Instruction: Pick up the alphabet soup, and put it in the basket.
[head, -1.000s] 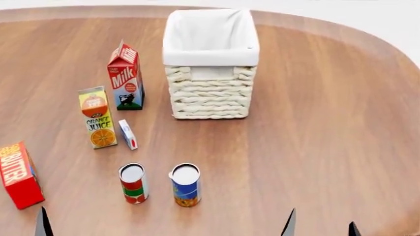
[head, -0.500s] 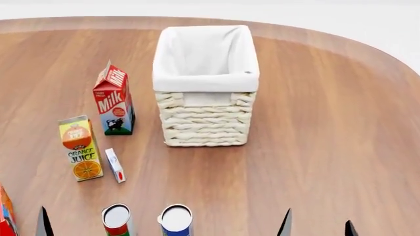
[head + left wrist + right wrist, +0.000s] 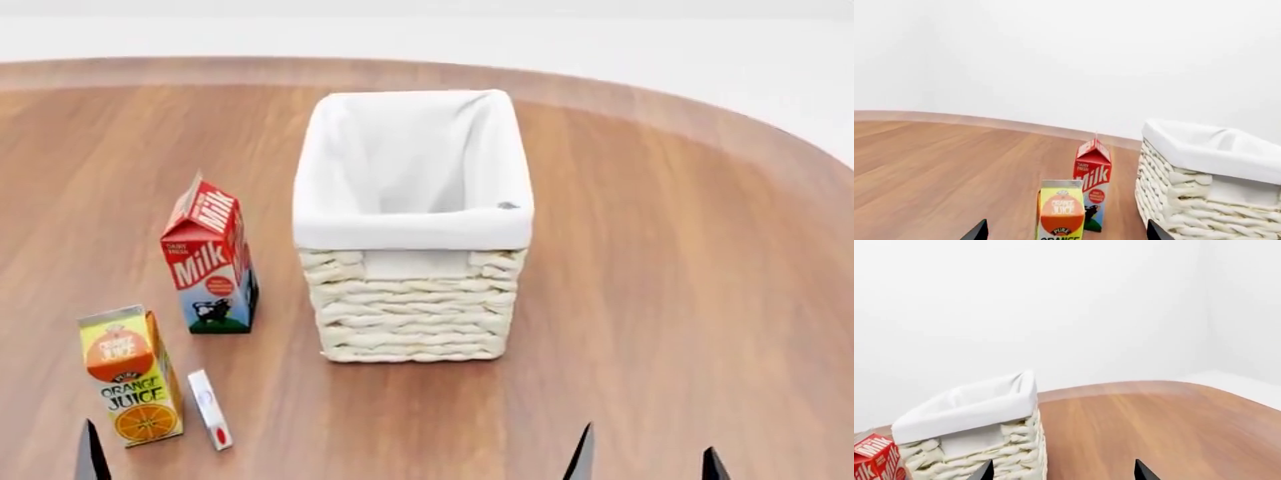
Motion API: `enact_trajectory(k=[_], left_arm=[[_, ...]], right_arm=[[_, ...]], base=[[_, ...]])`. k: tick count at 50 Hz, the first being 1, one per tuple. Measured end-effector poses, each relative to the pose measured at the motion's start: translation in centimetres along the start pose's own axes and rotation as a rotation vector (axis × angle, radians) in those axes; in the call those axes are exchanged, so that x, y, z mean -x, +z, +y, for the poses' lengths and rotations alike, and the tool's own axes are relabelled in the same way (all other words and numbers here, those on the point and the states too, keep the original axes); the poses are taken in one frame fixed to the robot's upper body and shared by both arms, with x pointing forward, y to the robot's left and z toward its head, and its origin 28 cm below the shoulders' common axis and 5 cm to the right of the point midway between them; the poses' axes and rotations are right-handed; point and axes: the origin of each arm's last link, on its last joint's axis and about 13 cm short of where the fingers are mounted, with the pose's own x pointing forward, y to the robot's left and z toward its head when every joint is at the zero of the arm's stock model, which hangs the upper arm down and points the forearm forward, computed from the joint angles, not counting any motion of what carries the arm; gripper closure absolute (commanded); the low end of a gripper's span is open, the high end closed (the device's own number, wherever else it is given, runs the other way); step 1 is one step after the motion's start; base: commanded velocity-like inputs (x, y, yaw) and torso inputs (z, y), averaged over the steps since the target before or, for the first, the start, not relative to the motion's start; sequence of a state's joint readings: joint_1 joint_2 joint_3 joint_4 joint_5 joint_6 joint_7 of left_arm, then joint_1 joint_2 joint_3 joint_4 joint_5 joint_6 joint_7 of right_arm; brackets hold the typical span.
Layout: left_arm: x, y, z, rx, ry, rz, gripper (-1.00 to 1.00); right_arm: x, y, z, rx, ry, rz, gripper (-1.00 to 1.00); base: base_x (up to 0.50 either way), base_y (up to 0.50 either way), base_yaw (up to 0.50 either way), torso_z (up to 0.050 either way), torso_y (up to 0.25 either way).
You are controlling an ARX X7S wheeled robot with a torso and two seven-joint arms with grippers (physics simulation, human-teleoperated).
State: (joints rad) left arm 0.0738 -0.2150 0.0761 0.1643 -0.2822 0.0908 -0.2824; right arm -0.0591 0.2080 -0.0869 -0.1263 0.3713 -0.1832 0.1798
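White walls rise behind a wide wooden bench with a rounded far edge. At its middle stands the basket, upright, its white liner folded over the rim and nothing inside it. Well to its left stands the milk carton, apart from it. Nearer the robot is the orange juice carton, with a small white and red box lying just beside it on the basket side. No current view shows the soup can (none looks at the near strip of the bench). Only dark fingertips show at the frame edges: the left claw has its tips spread wide and holds nothing, and the right claw is likewise spread and bare.
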Motion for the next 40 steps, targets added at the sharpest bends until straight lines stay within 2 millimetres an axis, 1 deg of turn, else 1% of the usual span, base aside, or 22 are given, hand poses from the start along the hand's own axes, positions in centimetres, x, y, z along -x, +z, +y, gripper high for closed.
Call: enact_trajectory(k=[40], left_arm=[[-0.08, -0.11, 0.0, -0.003, 0.0, 0.0, -1.0]], right_arm=[[-0.05, -0.04, -0.02, -0.005, -0.002, -0.003, -1.0]], base=[[0.27, 0.0, 0.0, 0.0, 0.0]])
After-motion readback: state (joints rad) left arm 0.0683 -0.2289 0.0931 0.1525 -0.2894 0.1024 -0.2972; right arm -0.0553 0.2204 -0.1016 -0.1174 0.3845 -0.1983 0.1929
